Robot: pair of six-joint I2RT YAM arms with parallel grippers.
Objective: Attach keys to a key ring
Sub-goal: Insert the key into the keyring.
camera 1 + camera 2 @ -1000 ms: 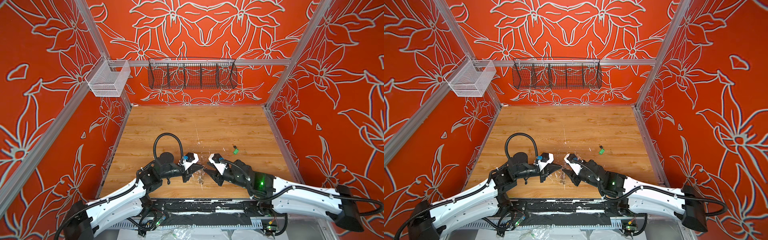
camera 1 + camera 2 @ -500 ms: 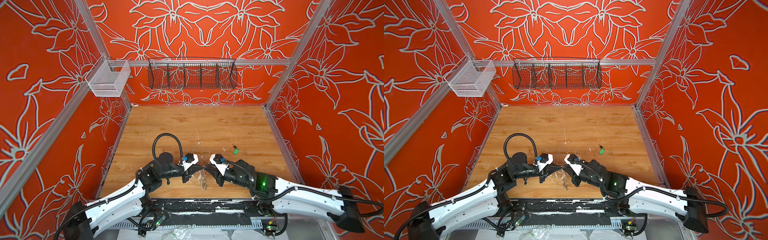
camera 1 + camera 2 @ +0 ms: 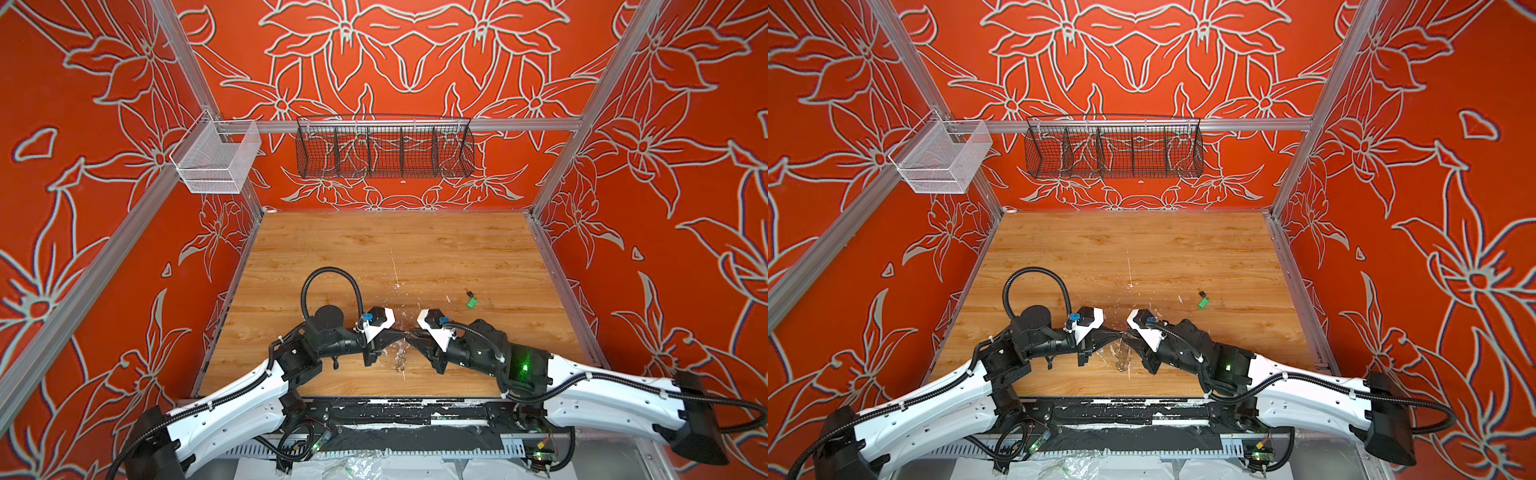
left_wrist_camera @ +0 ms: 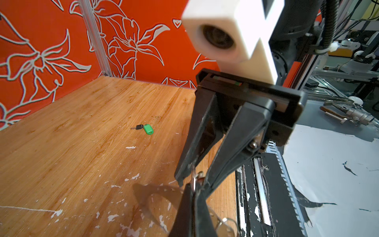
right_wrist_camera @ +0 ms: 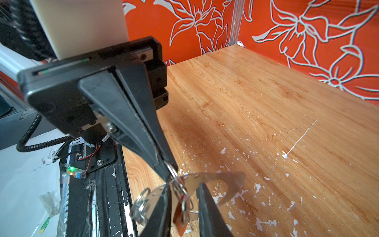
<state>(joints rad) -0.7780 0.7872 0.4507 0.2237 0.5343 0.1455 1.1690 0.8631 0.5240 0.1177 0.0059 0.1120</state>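
Now, my left gripper is pinched on a split ring of the key ring, hung near the front edge of the tabletop. My right gripper stands partly open astride it (orange key tag dangling between); the green key lies toward the right edge.

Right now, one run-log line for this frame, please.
left end effector: shut on key ring | right end effector: open | green key: on table

Bright green key tag, orange walls with grey flower outlines, white-flecked wood-grain table
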